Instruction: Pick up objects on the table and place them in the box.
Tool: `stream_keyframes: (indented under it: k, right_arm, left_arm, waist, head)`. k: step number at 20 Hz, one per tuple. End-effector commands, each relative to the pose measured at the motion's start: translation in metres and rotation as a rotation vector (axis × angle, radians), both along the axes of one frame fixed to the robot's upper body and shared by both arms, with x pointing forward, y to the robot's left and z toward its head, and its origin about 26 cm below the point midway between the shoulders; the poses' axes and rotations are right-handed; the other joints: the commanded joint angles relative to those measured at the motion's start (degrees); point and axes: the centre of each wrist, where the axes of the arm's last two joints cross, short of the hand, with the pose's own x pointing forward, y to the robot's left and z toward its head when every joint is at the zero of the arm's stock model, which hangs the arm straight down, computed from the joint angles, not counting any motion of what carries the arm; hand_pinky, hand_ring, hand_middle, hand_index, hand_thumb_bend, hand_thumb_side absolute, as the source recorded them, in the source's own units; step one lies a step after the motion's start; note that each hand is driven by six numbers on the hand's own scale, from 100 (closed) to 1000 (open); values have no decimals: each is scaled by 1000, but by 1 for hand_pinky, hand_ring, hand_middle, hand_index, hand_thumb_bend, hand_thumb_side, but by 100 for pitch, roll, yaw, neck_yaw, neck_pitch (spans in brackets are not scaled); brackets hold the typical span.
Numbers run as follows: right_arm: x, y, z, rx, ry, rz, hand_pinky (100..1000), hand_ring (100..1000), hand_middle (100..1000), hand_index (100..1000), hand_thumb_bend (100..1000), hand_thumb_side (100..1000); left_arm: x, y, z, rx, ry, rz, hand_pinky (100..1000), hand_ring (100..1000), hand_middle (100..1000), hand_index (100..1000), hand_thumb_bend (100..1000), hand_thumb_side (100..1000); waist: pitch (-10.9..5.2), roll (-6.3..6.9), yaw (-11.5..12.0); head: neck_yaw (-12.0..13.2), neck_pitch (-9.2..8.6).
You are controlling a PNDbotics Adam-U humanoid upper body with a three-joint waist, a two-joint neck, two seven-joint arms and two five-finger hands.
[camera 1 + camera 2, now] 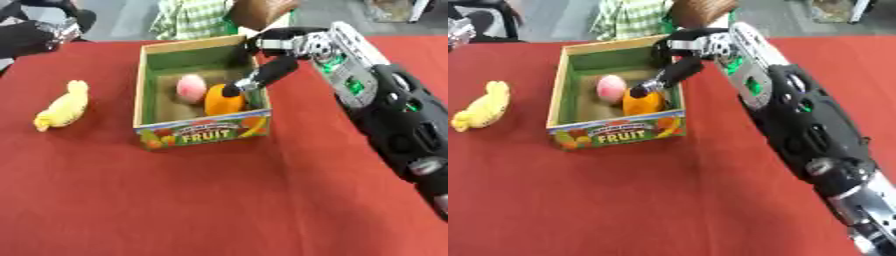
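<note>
Right hand (677, 60) open above orange object (642, 102) in box (614, 134).

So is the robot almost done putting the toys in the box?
Nearly. A pink object already lies in the box. The right hand reaches into the box, fingers open above an orange object. The yellow toy sits on the red table, left to pick up.

One box (203, 131), two fruits inside (191, 87), one yellow toy (63, 107)
</note>
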Motion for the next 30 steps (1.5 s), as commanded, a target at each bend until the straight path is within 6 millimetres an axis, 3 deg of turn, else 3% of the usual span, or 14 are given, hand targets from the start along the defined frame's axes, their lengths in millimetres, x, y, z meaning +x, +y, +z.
stream_keyframes:
  k: [1, 6, 13, 22, 28, 30]
  right_arm:
    - [-12, -7, 27, 53, -76, 13, 897, 950, 858, 993, 756, 818]
    - [-31, -17, 47, 143, -146, 35, 898, 947, 854, 990, 732, 880]
    - [-76, -34, 75, 277, -326, 55, 874, 924, 848, 983, 658, 940]
    - [-127, -63, 77, 406, -450, 40, 870, 914, 830, 973, 606, 965]
    - [-135, -72, 72, 457, -448, -2, 875, 912, 825, 972, 598, 971]
    - [-135, -74, 70, 468, -445, -13, 876, 911, 824, 972, 594, 976]
  left_arm:
    - [5, 3, 8, 49, 45, 39, 713, 870, 882, 985, 557, 978]
    - [13, 6, 10, 128, 174, 136, 733, 896, 890, 998, 631, 950]
    - [18, 16, 5, 165, 310, 264, 723, 890, 886, 1000, 688, 939]
    - [25, 37, -11, 175, 464, 386, 733, 901, 894, 1000, 737, 891]
    - [33, 51, -29, 161, 537, 427, 731, 901, 893, 1000, 739, 870]
    - [34, 54, -33, 162, 548, 449, 727, 903, 892, 1000, 703, 865]
  waist:
    - [-168, 5, -23]
    - [-186, 12, -85]
    - [-203, 0, -163]
    - [-195, 0, -208]
    - [-174, 6, -213]
    - [-165, 1, -218]
  head:
    - [96, 34]
    - [175, 44]
    - [336, 42]
    - [217, 17]
    - [207, -21]
    - [207, -25]
